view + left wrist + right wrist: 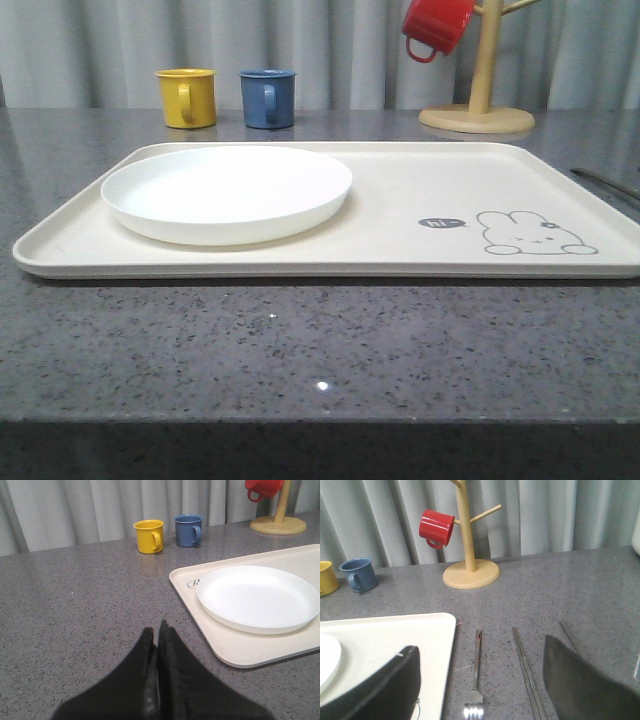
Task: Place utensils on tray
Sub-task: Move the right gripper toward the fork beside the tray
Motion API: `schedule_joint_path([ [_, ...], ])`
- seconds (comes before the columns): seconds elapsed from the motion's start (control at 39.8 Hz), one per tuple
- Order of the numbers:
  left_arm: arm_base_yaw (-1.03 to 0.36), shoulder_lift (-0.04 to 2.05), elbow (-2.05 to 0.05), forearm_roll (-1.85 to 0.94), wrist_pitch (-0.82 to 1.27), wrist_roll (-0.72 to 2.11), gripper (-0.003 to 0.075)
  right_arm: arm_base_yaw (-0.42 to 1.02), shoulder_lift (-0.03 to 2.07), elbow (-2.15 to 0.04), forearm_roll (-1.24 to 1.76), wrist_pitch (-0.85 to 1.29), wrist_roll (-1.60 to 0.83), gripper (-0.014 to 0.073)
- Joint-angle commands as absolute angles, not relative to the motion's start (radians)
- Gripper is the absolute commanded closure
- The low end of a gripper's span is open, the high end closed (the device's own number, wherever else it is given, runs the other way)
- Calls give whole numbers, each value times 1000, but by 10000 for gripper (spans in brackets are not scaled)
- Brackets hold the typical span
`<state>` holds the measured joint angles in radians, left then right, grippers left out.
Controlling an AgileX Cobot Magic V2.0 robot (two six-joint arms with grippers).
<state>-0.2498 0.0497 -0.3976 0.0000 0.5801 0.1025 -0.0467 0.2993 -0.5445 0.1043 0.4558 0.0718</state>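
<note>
The cream tray (400, 190) with the grey rabbit drawing lies across the counter. To its right, on the bare counter, lie the silver fork (475, 675) and the pair of flat chopsticks (526, 672), side by side. A third thin metal handle (566, 631) is partly hidden behind one finger. A thin strip of metal utensil (606, 184) shows at the tray's right edge. My right gripper (480, 645) is open above the fork, one finger over the tray's corner (385, 635), nothing held. My left gripper (154, 630) is shut and empty over the counter left of the tray (235, 647).
A round white plate (226, 190) sits on the tray's left half. Behind the tray stand a yellow mug (187, 97) and a blue mug (268, 97). A wooden mug tree (478, 100) at the back right carries a red mug (436, 25).
</note>
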Motion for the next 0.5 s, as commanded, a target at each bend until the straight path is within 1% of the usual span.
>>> schedule_joint_path([
  [0.0,-247,64,-422,-11,494,92,738,-54,317,-578,101,377,66,54],
  [0.48,-247,64,-422,-11,472,92,738,-54,318,-578,101,379,66,54],
])
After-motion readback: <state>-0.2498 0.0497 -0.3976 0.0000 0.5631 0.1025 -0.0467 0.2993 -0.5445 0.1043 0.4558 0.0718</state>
